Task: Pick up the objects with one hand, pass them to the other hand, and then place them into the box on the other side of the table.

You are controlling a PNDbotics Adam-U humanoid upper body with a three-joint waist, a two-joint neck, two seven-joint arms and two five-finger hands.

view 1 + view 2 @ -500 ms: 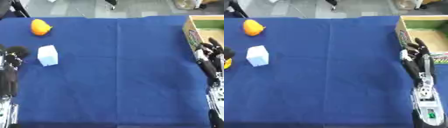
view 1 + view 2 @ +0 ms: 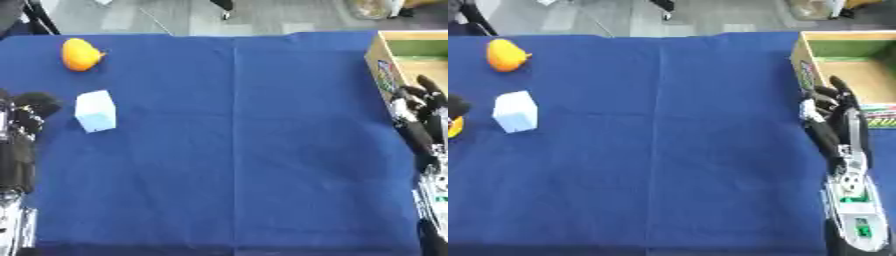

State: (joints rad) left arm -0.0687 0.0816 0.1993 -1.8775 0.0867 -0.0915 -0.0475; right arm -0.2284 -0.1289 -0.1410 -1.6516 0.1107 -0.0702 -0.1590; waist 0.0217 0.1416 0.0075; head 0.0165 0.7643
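An orange rounded object [image 2: 80, 54] lies at the far left of the blue cloth. A white cube [image 2: 94, 111] sits nearer, a little to its right. My left hand [image 2: 24, 116] is at the left edge, just left of the cube and apart from it. A bit of yellow [image 2: 452, 128] shows at the picture's edge by that hand; I cannot tell if it is held. My right hand [image 2: 835, 111] stands open, fingers straight and pointing away, right beside the near left corner of the cardboard box [image 2: 805, 55], holding nothing.
The box stands at the far right with a green and tan inside [image 2: 859, 70]. The blue cloth [image 2: 236, 150] covers the table, with a crease down its middle. Grey floor lies beyond the far edge.
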